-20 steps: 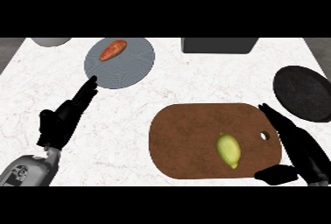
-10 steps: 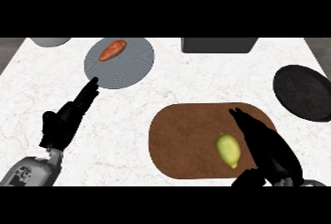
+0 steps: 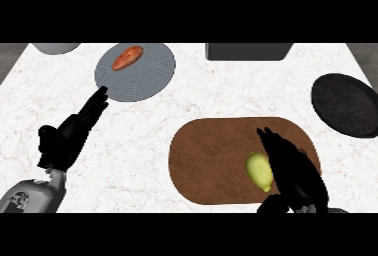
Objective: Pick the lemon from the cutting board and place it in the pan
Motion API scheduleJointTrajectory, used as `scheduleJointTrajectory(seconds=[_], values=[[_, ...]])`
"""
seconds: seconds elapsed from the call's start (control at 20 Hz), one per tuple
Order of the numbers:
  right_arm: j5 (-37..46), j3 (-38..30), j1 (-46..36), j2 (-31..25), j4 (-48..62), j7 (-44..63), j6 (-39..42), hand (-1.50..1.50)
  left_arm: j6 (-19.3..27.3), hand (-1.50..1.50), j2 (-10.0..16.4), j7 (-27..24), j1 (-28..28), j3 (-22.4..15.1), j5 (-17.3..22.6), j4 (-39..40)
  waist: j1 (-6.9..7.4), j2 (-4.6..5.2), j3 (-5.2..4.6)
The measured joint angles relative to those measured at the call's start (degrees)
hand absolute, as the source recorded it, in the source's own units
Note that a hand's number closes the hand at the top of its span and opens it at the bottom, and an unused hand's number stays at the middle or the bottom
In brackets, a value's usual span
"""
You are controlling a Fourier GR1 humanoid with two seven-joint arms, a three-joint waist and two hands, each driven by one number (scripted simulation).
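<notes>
My right hand, fingers straight, lies along the right side of the lemon on the cutting board, well apart from the pan. My left hand rests open at the left.

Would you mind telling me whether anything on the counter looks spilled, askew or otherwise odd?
Nothing stands out. The lemon lies on the cutting board beside the open right hand, the pan sits flat at the right, and an orange vegetable rests on the grey plate.
</notes>
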Motion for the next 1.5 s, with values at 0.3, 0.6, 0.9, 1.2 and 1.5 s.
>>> scheduleJointTrajectory(seconds=[0.3,0.6,0.9,1.2,1.5], values=[[3.29,-2.58,0.78,2.46,3.96,-2.78,1.46,-1.50,-1.26,0.00,-2.36,1.00,0.46,1.25,-2.53,-0.65,-0.02,0.03,0.01],[8.52,-3.52,2.69,6.30,6.09,-4.85,1.67,-1.50,-3.56,0.00,-4.80,0.60,0.76,3.49,-4.80,0.14,-0.06,0.04,0.02],[9.29,-3.94,1.25,7.81,11.39,-11.09,3.45,1.50,-3.91,0.00,-6.80,1.07,0.18,4.10,-6.70,0.27,0.03,-0.12,-0.13],[11.82,-4.45,1.17,9.21,13.89,-14.57,4.56,1.50,-5.32,0.00,-7.87,1.30,0.94,5.22,-7.89,-0.44,-0.16,-0.50,-0.51],[15.23,-4.76,3.83,10.27,10.82,-15.96,3.61,1.50,-6.58,0.00,-8.93,0.90,2.70,6.16,-9.13,-1.29,-0.13,-0.31,-0.27]])
